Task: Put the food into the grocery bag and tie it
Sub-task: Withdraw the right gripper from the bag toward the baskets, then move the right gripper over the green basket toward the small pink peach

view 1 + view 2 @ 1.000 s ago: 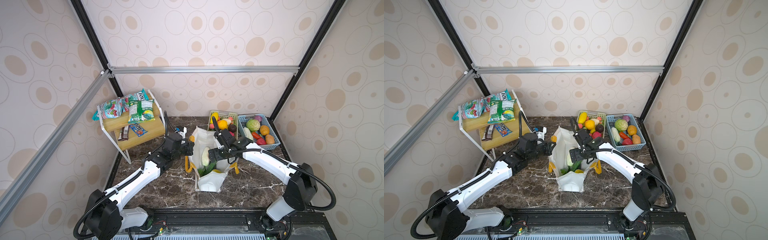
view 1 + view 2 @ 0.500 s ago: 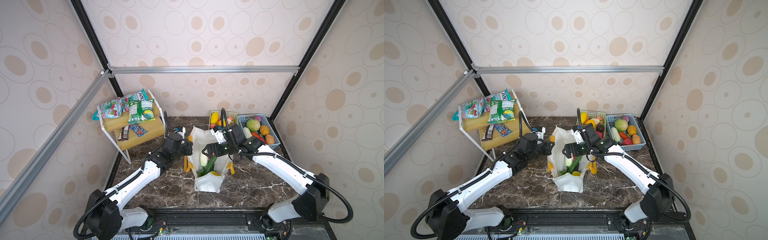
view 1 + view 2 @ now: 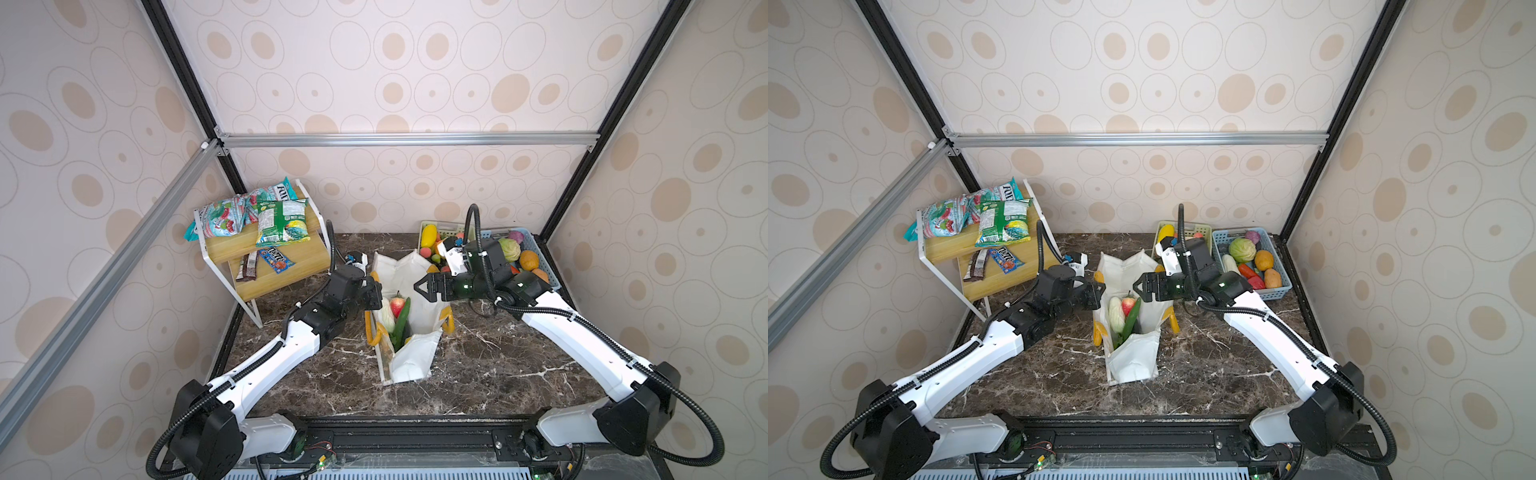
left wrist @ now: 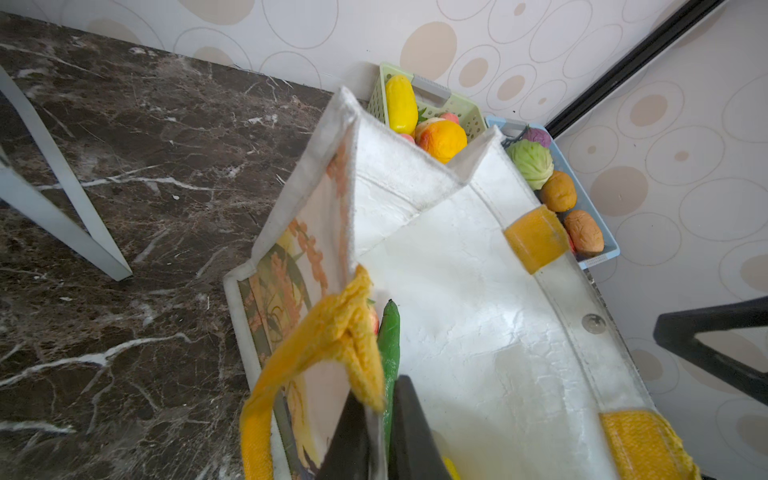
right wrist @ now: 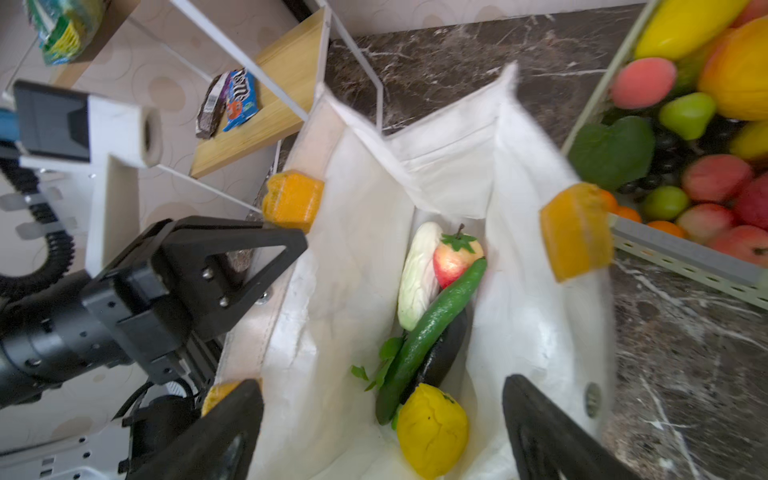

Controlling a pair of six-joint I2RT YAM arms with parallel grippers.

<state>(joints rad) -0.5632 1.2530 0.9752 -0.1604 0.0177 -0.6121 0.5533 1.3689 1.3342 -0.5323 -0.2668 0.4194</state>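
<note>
The grocery bag [image 3: 415, 357] stands near the middle of the bench [image 3: 478, 361], its mouth open upward and its white lining showing. In the right wrist view several pieces of food lie inside it:

- a pale cabbage [image 5: 417, 282]
- a red apple [image 5: 455, 259] touching the cabbage
- a green cucumber [image 5: 432, 320] slanting across both
- a dark eggplant [image 5: 446, 353] partly under the cucumber
- a yellow fruit [image 5: 432, 428] at the near end

The left pincer [image 3: 374, 293] is at the bag's left rim. In the left wrist view its dark fingers [image 4: 409, 432] sit close together with the bag's wall pinched between them, just where the yellow handle [image 4: 332, 332] droops over the rim. The other handle [image 3: 446, 324] hangs outside the bag's right wall.

The right pincer [image 3: 422, 288] hovers over the far part of the bag's mouth, pointing toward the left one. Its jaws are spread wide and empty, and they touch neither the bag nor the food.

The green basket [image 3: 1200, 227] and the blue basket [image 3: 1273, 293] stand side by side at the far right corner of the bench, both full of more toy fruit and vegetables, among them a round green vegetable [image 3: 1241, 249]. At the far left corner a wooden rack [image 3: 286, 278] carries snack packets [image 3: 278, 222] on its upper shelf and candy bars [image 3: 270, 259] on the lower one.
</note>
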